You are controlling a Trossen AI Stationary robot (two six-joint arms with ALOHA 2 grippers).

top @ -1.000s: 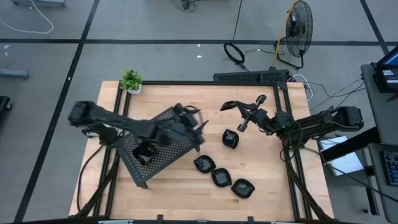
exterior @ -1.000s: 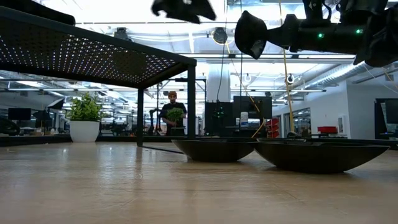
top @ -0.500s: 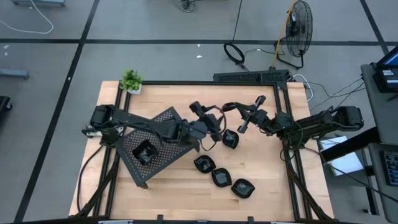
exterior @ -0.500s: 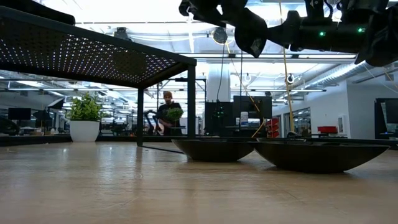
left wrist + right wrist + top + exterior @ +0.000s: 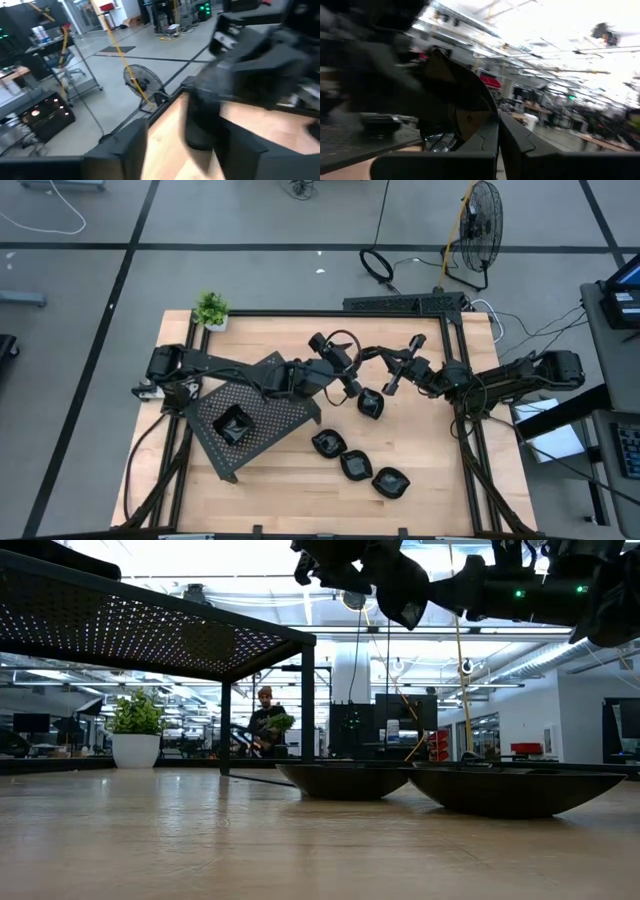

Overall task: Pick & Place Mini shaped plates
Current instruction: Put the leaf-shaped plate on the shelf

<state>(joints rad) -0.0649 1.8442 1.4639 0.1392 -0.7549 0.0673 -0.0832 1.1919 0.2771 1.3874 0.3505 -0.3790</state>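
Observation:
My right gripper (image 5: 380,356) reaches in from the table's right, above its middle, and is shut on one small black plate (image 5: 366,351), which shows at the top of the low view (image 5: 402,590). My left gripper (image 5: 350,372) is open right beside that plate. In the left wrist view its fingers (image 5: 125,147) stand on either side of the plate (image 5: 202,117); whether they touch it I cannot tell. Several more black plates (image 5: 356,465) rest on their undersides on the wood. One plate (image 5: 234,424) lies on the perforated tray (image 5: 270,405). My right gripper pinches the plate by its rim (image 5: 479,116) between both fingers (image 5: 487,145). They come level from the table's right side. The plate is lifted clear, high over the table, and stands on edge beyond the fingertips.
The perforated tray stands on legs (image 5: 307,705) over the table's left half. A potted plant (image 5: 211,309) sits at the far left corner. A black frame (image 5: 455,380) borders the table. A person (image 5: 264,720) stands in the room beyond.
My left gripper has swung from over the tray toward the table's right, up to the plate in my right gripper, ending slightly farther back. My right arm and its plate have stayed where they were.

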